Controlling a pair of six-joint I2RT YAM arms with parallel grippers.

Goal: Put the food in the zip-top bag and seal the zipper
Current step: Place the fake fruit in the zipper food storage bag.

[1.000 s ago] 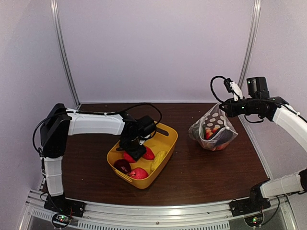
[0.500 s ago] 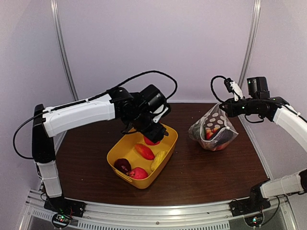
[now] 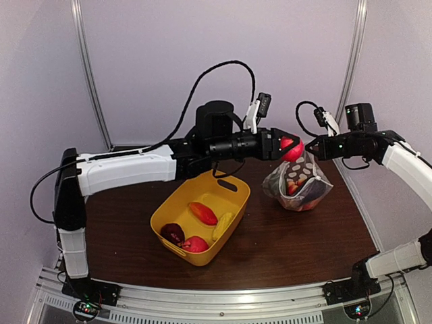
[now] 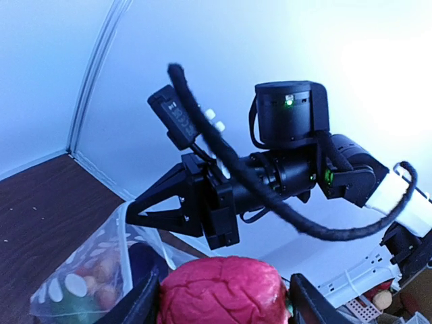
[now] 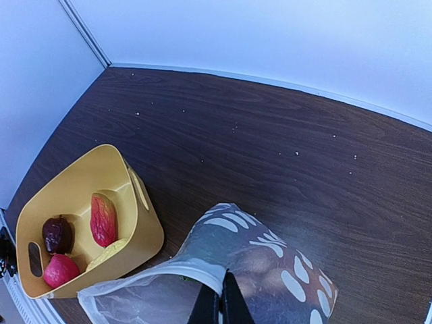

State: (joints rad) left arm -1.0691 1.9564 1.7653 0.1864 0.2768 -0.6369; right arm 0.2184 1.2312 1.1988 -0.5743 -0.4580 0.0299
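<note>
My left gripper (image 3: pixel 289 148) is shut on a red wrinkled food piece (image 4: pixel 223 295) and holds it in the air just above the open mouth of the polka-dot zip-top bag (image 3: pixel 299 182). My right gripper (image 3: pixel 312 146) is shut on the bag's mouth edge with the zipper strip (image 5: pixel 202 271) and holds it up. Several food pieces lie in the bag (image 4: pixel 94 270). A red-orange piece (image 3: pixel 203 213), a dark purple piece (image 3: pixel 172 233), a red piece (image 3: pixel 196 244) and a yellow piece (image 3: pixel 223 226) lie in the yellow tub (image 3: pixel 225 187).
The tub stands on the dark wooden table (image 3: pixel 283 236), left of the bag. White walls with metal posts (image 3: pixel 91 74) close in the back and sides. The left arm (image 3: pixel 135 169) stretches across above the tub.
My left gripper took the red piece out of the tub, rose and swung right to the bag's mouth. My right gripper kept holding the bag's edge.
</note>
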